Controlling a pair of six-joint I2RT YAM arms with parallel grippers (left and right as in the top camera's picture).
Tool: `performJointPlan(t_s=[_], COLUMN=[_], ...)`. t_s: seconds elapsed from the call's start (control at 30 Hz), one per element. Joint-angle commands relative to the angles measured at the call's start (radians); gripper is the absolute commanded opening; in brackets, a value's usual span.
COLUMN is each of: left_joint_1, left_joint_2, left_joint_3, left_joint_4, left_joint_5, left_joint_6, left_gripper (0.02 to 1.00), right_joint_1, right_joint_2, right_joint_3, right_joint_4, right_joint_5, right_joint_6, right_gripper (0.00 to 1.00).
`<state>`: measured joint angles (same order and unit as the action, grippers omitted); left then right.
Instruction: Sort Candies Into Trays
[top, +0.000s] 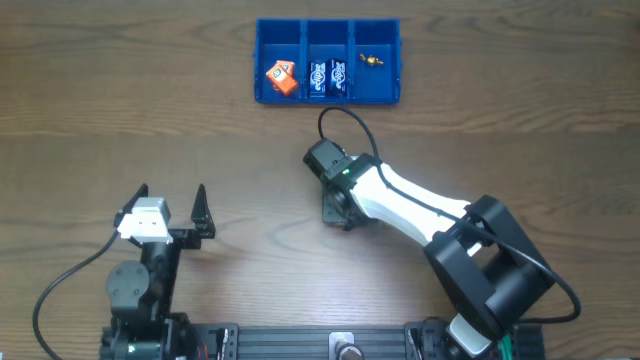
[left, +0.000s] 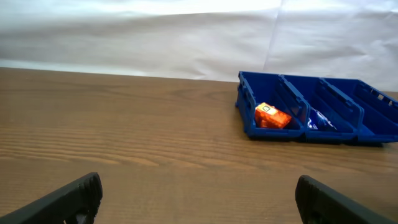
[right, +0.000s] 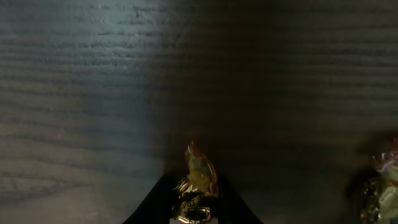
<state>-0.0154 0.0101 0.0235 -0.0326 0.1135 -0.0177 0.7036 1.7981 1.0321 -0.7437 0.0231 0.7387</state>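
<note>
- Right wrist view: right hand (right: 194, 200) pinches a gold candy (right: 199, 171); second candy (right: 382, 186) lower right.
- Top view: right arm (top: 420, 205) stretched to centre; left hand (top: 172, 192) spread, lower left.

Legible text: "eclipse" on the blue packs in the tray.

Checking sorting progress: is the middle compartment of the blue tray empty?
No, blue-wrapped candies lie in the middle compartment of the blue tray.
</note>
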Motion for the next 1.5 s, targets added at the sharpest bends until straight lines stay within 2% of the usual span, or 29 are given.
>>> performJointPlan(t_s=[0.03,0.1,0.17,0.37,0.5,0.63,0.87,0.93,1.1,1.17,1.33,1.43,1.5], left_joint_1=[0.004,0.004,0.004,0.004,0.004,0.004,0.004,0.004,0.004,0.004,0.004,0.004,0.004], left_joint_2=[-0.005,-0.005,-0.005,-0.005,-0.005,-0.005,-0.005,-0.005,-0.005,-0.005,-0.005,-0.005,-0.005], left_joint_3=[-0.019,-0.019,-0.019,-0.019,-0.019,-0.019,-0.019,-0.019,-0.019,-0.019,-0.019,-0.019,-0.019], left_joint_4=[-0.034,-0.034,-0.034,-0.034,-0.034,-0.034,-0.034,-0.034,-0.034,-0.034,-0.034,-0.034,-0.034], left_joint_5=[0.014,0.014,0.014,0.014,0.014,0.014,0.014,0.014,0.014,0.014,0.014,0.014,0.014], left_joint_6=[0.015,0.015,0.015,0.015,0.015,0.015,0.015,0.015,0.015,0.015,0.015,0.015,0.015], left_gripper=[0.998,0.998,0.998,0.998,0.998,0.998,0.998,0.998,0.996,0.998,0.998,0.998,0.998], right_joint_1=[-0.014,-0.044,-0.102,-0.275,-0.333,-0.365,-0.379,-0.379,-0.381,-0.392,-0.387,-0.36,-0.342], right_joint_2=[-0.059,-0.066,-0.043,0.179,0.328,0.436,0.471,0.471,0.453,0.426,0.252,0.074,-0.05], right_joint_3=[0.183,0.367,0.538,1.024,1.155,1.16,1.16,1.16,1.16,1.159,0.982,0.732,0.536], right_joint_4=[-0.164,-0.296,-0.363,-0.409,-0.365,-0.322,-0.295,-0.28,-0.249,-0.256,-0.264,-0.251,-0.237], right_joint_5=[0.112,0.188,0.215,0.217,0.219,0.219,0.219,0.211,0.208,0.201,0.201,0.196,0.187], right_joint_6=[-0.013,-0.065,-0.138,-0.301,-0.349,-0.351,-0.351,-0.351,-0.351,-0.352,-0.371,-0.365,-0.323], right_gripper=[0.141,0.143,0.143,0.148,0.154,0.18,0.202,0.251,0.533,0.573,0.573,0.581,0.592])
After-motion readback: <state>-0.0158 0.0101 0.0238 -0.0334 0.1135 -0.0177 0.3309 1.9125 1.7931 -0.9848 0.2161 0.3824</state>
